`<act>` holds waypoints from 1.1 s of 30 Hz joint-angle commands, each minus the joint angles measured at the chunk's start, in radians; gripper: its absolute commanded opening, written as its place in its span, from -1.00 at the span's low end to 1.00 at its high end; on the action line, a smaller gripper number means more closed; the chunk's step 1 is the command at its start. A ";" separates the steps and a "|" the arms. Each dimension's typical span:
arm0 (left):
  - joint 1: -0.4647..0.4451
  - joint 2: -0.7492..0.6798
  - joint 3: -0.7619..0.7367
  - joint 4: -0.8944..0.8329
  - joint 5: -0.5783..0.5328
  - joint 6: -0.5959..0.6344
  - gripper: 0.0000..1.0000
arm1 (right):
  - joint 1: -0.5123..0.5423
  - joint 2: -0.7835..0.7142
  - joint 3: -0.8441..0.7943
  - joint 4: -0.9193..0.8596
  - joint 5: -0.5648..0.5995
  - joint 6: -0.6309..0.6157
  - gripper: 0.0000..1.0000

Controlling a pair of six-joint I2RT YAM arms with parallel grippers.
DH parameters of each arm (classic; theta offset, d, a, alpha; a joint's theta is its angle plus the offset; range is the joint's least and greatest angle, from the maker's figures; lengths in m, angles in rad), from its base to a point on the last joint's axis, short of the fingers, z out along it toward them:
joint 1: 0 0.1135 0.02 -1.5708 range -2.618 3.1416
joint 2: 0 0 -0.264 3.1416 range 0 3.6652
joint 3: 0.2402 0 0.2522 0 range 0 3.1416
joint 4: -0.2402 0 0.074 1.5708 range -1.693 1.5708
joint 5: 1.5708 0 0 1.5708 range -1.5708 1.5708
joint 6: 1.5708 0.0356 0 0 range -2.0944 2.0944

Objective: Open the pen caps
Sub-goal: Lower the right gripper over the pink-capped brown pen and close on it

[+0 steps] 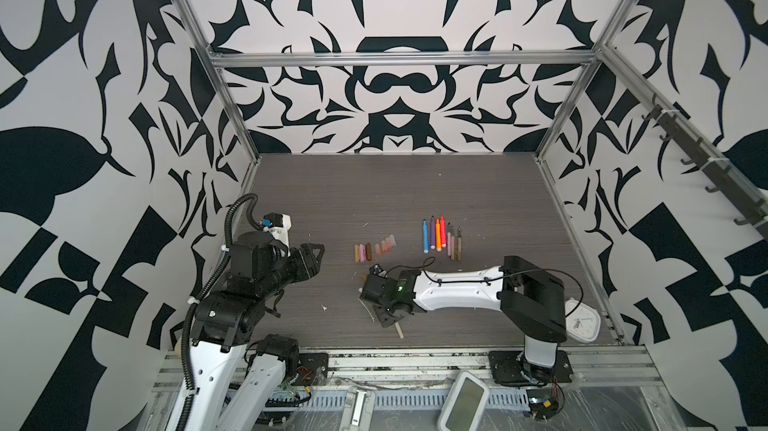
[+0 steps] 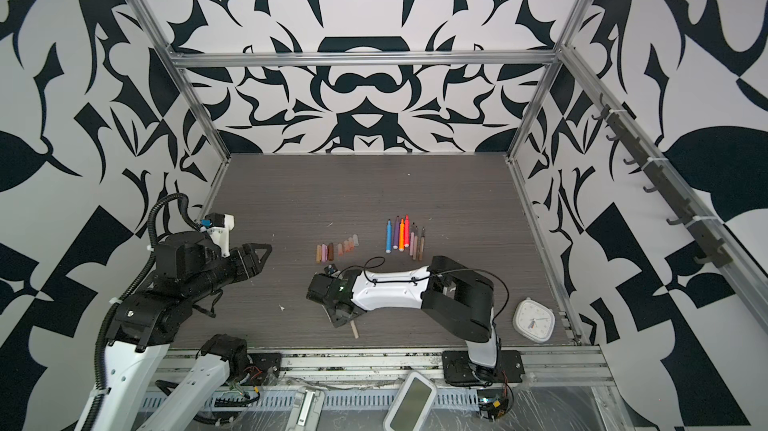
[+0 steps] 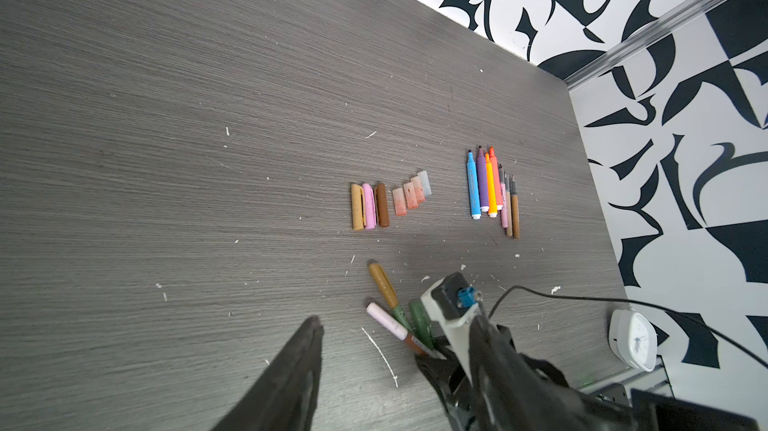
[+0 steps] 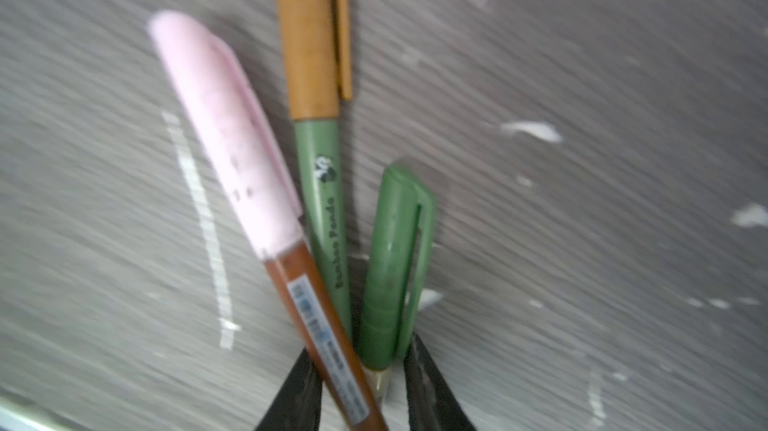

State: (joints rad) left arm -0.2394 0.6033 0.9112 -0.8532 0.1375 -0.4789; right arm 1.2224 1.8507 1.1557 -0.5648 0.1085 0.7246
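Three capped pens lie fanned on the table between the fingers of my right gripper (image 4: 361,345). One has a pink cap (image 4: 232,133) on a brown body, one a tan cap (image 4: 307,34) on a green body, and one a green cap (image 4: 395,262). One finger presses the brown body and the other presses the green cap's clip. In both top views the right gripper (image 1: 384,316) (image 2: 338,318) hides them, apart from one pale pen end. Loose pen caps (image 1: 372,248) (image 3: 386,202) lie in a row mid-table. My left gripper (image 1: 318,260) (image 3: 397,323) hovers open and empty.
Several uncapped markers (image 1: 440,235) (image 3: 490,190) lie side by side to the right of the caps. A white clock (image 1: 582,321) sits at the table's right front corner. White scraps dot the grey table. A white device (image 1: 463,402) lies on the front rail.
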 commanded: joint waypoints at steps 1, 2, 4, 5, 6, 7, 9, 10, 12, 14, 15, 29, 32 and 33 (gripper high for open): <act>0.005 0.001 -0.009 -0.015 -0.001 -0.004 0.19 | -0.028 -0.069 -0.062 -0.026 -0.003 -0.037 -0.30; 0.005 0.002 -0.009 -0.014 0.001 -0.004 0.19 | -0.036 -0.088 -0.080 -0.027 -0.003 -0.046 -0.30; 0.005 0.005 -0.008 -0.014 0.003 -0.005 0.19 | -0.050 -0.118 -0.109 -0.029 -0.004 -0.069 -0.30; 0.005 0.005 -0.008 -0.015 0.003 -0.004 0.19 | -0.058 -0.134 -0.124 -0.031 -0.004 -0.080 -0.30; 0.005 0.007 -0.008 -0.015 0.004 -0.004 0.19 | -0.065 -0.147 -0.136 -0.031 -0.006 -0.090 -0.31; 0.005 0.007 -0.009 -0.015 0.002 -0.005 0.19 | -0.074 -0.162 -0.149 -0.034 -0.007 -0.100 -0.35; 0.005 0.007 -0.009 -0.014 0.003 -0.004 0.19 | -0.098 -0.190 -0.174 -0.041 -0.007 -0.117 -0.38; 0.005 0.006 -0.008 -0.014 0.003 -0.004 0.19 | -0.113 -0.206 -0.187 -0.043 -0.009 -0.126 -0.38; 0.005 0.008 -0.009 -0.015 0.002 -0.005 0.19 | -0.146 -0.236 -0.211 -0.044 -0.014 -0.145 -0.37; 0.005 0.010 -0.009 -0.014 0.003 -0.005 0.19 | -0.175 -0.267 -0.233 -0.042 -0.031 -0.165 -0.36; 0.005 0.012 -0.008 -0.015 0.004 -0.005 0.19 | -0.184 -0.278 -0.236 -0.043 -0.036 -0.172 -0.34; 0.005 0.014 -0.009 -0.015 0.003 -0.005 0.19 | -0.229 -0.297 -0.226 -0.031 -0.097 -0.272 -0.18; 0.005 0.014 -0.009 -0.017 0.003 -0.004 0.19 | -0.249 -0.298 -0.234 -0.018 -0.140 -0.298 -0.18; 0.005 0.015 -0.008 -0.017 0.002 -0.004 0.19 | -0.253 -0.298 -0.234 -0.013 -0.151 -0.308 -0.18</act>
State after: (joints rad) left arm -0.2394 0.6182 0.9112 -0.8532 0.1375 -0.4789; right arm 0.9833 1.5677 0.9203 -0.5861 -0.0029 0.4610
